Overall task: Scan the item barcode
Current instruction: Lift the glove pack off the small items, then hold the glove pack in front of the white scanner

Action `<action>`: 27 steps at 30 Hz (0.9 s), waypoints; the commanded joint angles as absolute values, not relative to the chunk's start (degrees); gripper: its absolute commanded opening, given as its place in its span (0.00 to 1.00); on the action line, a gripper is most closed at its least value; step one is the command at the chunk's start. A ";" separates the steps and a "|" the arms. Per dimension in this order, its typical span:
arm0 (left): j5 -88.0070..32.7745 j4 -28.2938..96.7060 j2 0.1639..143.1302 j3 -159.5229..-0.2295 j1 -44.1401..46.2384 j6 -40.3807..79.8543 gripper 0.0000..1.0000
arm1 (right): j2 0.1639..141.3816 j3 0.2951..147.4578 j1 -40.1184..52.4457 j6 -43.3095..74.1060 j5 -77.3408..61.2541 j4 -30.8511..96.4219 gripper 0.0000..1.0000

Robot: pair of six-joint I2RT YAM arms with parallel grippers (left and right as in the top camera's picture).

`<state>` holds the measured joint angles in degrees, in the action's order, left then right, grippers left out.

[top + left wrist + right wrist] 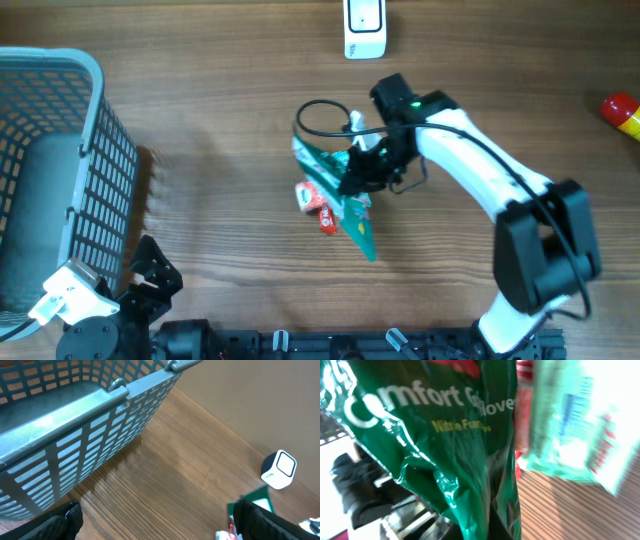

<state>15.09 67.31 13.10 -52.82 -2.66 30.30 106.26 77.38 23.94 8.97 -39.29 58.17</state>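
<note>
Item: your task's thing is the green glove packet (352, 200), hanging over the middle of the table (200, 120). It is tilted, with its pointed end towards the near side and a separate red and white thing on its left.
Right gripper: your right gripper (360, 165) is clamped on the far part of the packet, jaws together on the film. In the wrist view the crinkled green face with its printed lettering fills about the left half of the frame.
Left gripper: your left gripper (157, 527) stands wide apart with nothing in it, parked at the near left just beside the basket (60, 150). Its two dark fingers (62, 520) frame the wood.
Scanner: the white scanner (365, 28) sits at the far edge of the table, almost straight beyond the packet and well apart from it.
Done: judging from how things lie, the pick is made and the packet is off the wood.
Left to do: the scan itself. The packet has not reached the scanner, so you have yet to carry it to the far side and turn the barcode towards the scanner's window.
Barcode: you cannot locate it here. The pale label at the right of the wrist view is too blurred to read.
Progress: roughly the first half, by my reckoning.
Other: a red and yellow object (621, 113) lies at the far right edge and plays no part.
</note>
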 commanded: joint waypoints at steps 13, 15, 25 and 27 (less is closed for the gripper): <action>15.44 67.22 12.73 -52.82 -3.01 29.87 1.00 | 88.97 78.63 22.33 13.15 -4.34 46.02 0.04; 15.44 67.24 12.73 -52.82 -3.01 29.87 1.00 | 89.67 78.63 22.33 8.86 -4.34 40.80 0.05; 15.44 67.24 12.73 -52.82 -3.01 29.87 1.00 | 98.87 78.63 22.31 -28.69 -2.96 6.50 0.05; 15.44 67.24 12.73 -52.82 -3.01 29.87 1.00 | 102.94 78.63 22.31 -32.88 -0.34 -2.24 0.04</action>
